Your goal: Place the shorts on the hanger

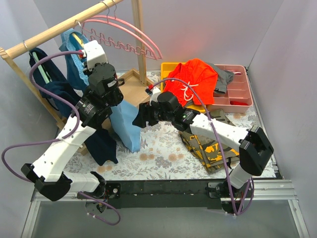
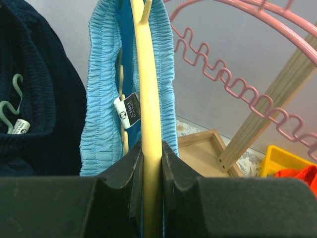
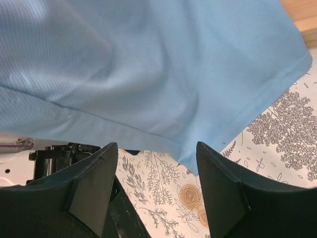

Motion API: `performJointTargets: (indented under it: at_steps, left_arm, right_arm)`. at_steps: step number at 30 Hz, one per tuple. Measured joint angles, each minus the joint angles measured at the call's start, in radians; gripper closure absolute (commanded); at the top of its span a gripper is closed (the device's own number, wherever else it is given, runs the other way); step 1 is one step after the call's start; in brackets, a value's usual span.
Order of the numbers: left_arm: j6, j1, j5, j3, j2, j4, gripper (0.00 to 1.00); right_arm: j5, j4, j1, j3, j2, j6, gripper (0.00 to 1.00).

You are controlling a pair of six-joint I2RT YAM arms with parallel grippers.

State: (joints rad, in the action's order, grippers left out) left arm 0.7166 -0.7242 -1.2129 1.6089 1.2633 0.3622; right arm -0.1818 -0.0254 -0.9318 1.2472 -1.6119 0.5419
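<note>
The light blue shorts [image 1: 124, 116] hang from the wooden rail, draped over the pale-yellow hanger [image 2: 148, 94]. Their gathered waistband [image 2: 106, 74] sits on both sides of the hanger's arm. My left gripper [image 2: 148, 153] is shut on the hanger's arm, just below the waistband; in the top view it is up by the rail [image 1: 86, 54]. My right gripper [image 3: 156, 147] is open and empty. It sits low beside the shorts' bottom hem [image 3: 148, 64], and in the top view it is at the leg's lower right [image 1: 141, 116].
Pink hangers [image 1: 126, 34] hang on the wooden rail [image 1: 59, 29]. Dark navy garments [image 1: 54, 89] hang left of the shorts. Orange shorts [image 1: 190, 79] lie over a yellow bin [image 1: 171, 68] and a pink tray [image 1: 237, 89]. Camouflage shorts [image 1: 208, 144] lie on the floral cloth at the right.
</note>
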Motion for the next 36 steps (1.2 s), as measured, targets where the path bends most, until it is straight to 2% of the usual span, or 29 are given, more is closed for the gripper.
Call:
performJointTargets:
  at_steps: [10,21,24,26,27,30,34,36]
  left_arm:
    - [0.040,0.159,0.090,0.012,-0.005,0.009,1.00]
    - [0.142,0.304,0.244,0.052,0.032,0.111,0.98]
    - [0.174,0.310,0.286,0.052,0.034,0.117,0.85]
    - [0.190,0.312,0.307,0.052,0.032,0.120,0.73]
    - [0.195,0.312,0.318,0.052,0.031,0.124,0.49]
    - [0.203,0.319,0.336,0.061,0.031,0.134,0.34]
    - [0.205,0.323,0.364,0.080,0.009,0.160,0.04]
    - [0.209,0.323,0.382,0.089,-0.010,0.179,0.02]
  right_arm:
    - [0.024,0.032,0.000,-0.016,0.041,-0.012,0.28]
    - [0.044,0.045,-0.001,-0.050,0.063,-0.023,0.28]
    - [0.048,0.062,-0.001,-0.053,0.066,-0.024,0.27]
    - [0.049,0.072,-0.001,-0.053,0.071,-0.026,0.27]
    - [0.050,0.079,-0.001,-0.053,0.075,-0.028,0.27]
    - [0.053,0.086,-0.003,-0.060,0.093,-0.035,0.26]
    - [0.056,0.101,-0.012,-0.061,0.118,-0.052,0.26]
    - [0.059,0.109,-0.014,-0.061,0.130,-0.058,0.25]
